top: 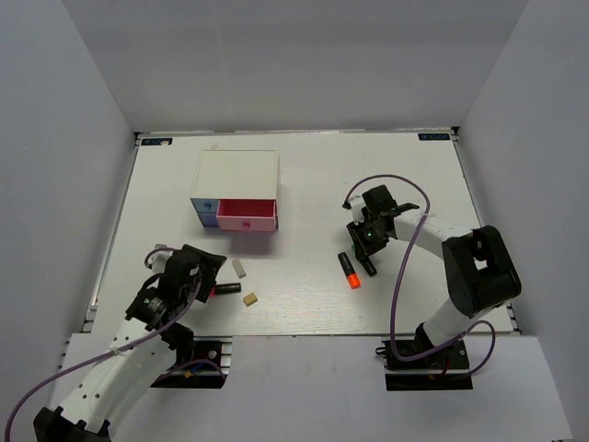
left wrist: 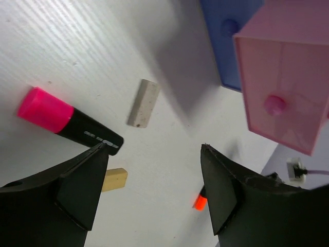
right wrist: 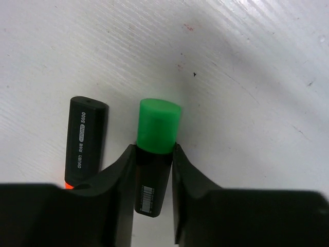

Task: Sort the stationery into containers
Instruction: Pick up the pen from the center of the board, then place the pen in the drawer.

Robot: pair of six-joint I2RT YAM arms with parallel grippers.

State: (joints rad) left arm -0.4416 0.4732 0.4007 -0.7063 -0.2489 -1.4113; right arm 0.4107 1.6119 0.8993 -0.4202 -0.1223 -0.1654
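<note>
White walls close in a white tabletop (top: 414, 304), with the square white-topped drawer box (top: 237, 175) at the far left, its pink drawer (top: 247, 218) pulled out. My right arm bends inward. Its right gripper (right wrist: 154, 149) presses both sides of the green-capped black highlighter (right wrist: 159, 126), a grip that only the wrist view shows. The orange-capped black highlighter (right wrist: 85, 136) lies just beside it. My left gripper (left wrist: 154, 149) hangs wide apart and empty near the pink-capped black highlighter (left wrist: 67, 119), the white eraser block (left wrist: 143, 103) and the tan eraser block (left wrist: 114, 179).

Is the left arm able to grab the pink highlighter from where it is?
Probably yes. The left gripper is open, and the pink highlighter lies right beside it with nothing between them; it likely only needs a small sideways shift and to be lowered.
</note>
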